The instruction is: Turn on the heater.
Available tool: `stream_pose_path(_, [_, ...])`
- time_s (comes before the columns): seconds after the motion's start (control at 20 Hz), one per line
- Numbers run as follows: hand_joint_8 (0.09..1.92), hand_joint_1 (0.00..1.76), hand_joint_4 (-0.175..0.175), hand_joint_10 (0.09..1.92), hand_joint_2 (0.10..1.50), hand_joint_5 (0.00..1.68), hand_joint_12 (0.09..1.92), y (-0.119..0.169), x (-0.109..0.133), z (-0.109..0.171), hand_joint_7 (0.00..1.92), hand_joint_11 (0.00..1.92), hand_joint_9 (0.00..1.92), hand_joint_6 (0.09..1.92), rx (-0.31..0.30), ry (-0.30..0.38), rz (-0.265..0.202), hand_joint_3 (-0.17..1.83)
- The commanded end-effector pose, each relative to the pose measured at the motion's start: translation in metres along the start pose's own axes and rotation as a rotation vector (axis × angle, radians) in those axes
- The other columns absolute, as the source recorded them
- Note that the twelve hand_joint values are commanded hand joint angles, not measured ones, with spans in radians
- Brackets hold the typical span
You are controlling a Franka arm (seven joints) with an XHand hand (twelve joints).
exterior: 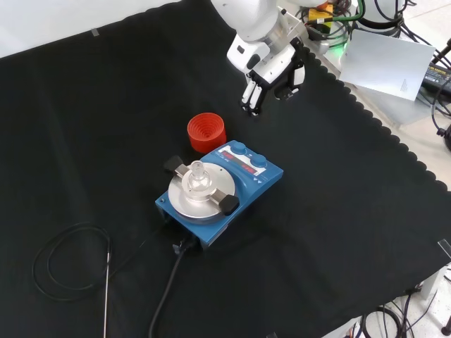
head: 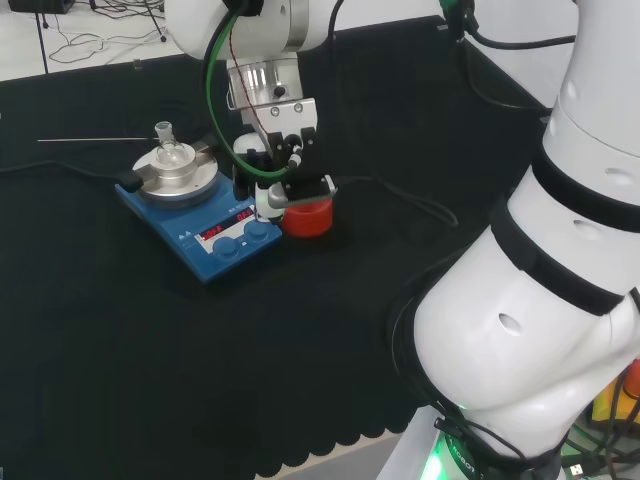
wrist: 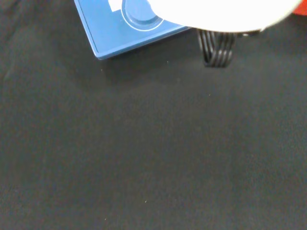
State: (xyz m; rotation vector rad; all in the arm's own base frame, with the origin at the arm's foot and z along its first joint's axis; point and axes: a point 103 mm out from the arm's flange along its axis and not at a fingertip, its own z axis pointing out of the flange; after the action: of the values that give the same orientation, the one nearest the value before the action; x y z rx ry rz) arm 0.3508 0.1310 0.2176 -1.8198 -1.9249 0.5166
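Note:
The heater [head: 205, 235] is a blue hotplate with a round metal top, two blue knobs [head: 243, 238] and a red display. A small clear flask [head: 166, 150] stands on its plate. In the front view the heater [exterior: 264, 184] sits mid-cloth, knobs [exterior: 248, 154] on its far side. The hand [head: 282, 170] hovers just right of the knob end in the head view, one white finger pointing down, holding nothing. From the front, the hand [exterior: 271, 74] hangs above the cloth beyond the heater. The wrist view has a heater corner [wrist: 115, 38] with one knob [wrist: 139, 12].
A red ribbed ring stand [head: 307, 217] sits against the heater's knob end, under the hand; in the front view the stand [exterior: 206, 132] lies left of the knobs. A black cable [exterior: 165, 296] and a thin probe rod [exterior: 106, 296] trail toward the near edge.

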Motion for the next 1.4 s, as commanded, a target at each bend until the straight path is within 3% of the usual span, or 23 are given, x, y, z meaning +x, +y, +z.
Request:
stream_pose_path(0.05, [1.78, 1.44, -0.051, 1.62, 0.57, 0.24, 1.27, 0.005, -0.004, 0.007, 1.57, 1.19, 1.64, 0.19, 0.053, -0.016, 0.003, 1.13])
stream_pose_path(0.4, [1.78, 1.44, -0.031, 1.62, 0.56, 0.19, 1.28, 0.011, -0.002, 0.019, 1.58, 1.19, 1.65, 0.15, 0.100, -0.068, 0.011, 1.14])
stream_pose_path(0.8, [1.78, 1.44, -0.020, 1.62, 0.56, 0.16, 1.28, 0.020, 0.005, 0.027, 1.58, 1.19, 1.65, 0.11, 0.076, -0.121, 0.001, 1.16])
stream_pose_path(1.4, [1.79, 1.43, -0.014, 1.61, 0.56, 0.16, 1.27, 0.032, 0.012, 0.035, 1.57, 1.18, 1.65, 0.09, 0.114, -0.151, -0.013, 1.17])
